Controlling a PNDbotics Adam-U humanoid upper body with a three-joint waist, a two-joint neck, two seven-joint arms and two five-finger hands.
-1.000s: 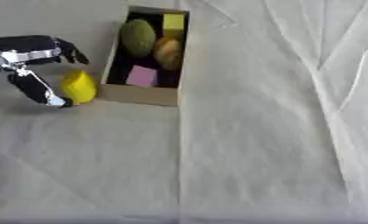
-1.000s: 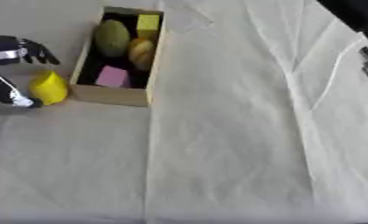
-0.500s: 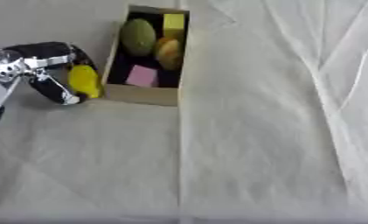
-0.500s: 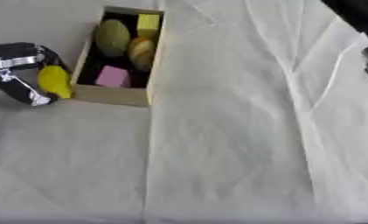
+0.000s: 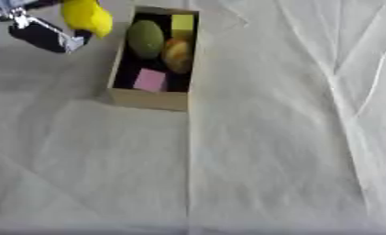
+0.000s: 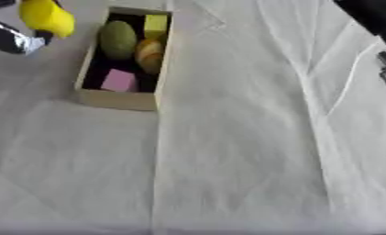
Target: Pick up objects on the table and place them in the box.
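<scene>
up in the far left corner, left hand (image 5: 37, 31) curled round a yellow object (image 5: 86, 16), clamped on it and held clear of the counter (image 5: 252, 151), just to the left of the box (image 5: 145, 98) and near its far end. blurred there, so no telling how the fingers sit on it beyond that. inside the box: a green oval object (image 5: 145, 38) at the far left, a small yellow block (image 5: 182, 22) at the far right, an orange rounded object (image 5: 177, 54) just beside the green one, and a pink square block (image 5: 151, 79) nearer the front wall, all on a dark floor. box standing lengthwise away from the camera, on white creased cloth covering the counter. over in the right eye view, a dark arm (image 6: 378, 18) coming in from the upper right corner and running down the right edge, well apart from the box; right hand itself not showing, so cannot tell its state.
</scene>
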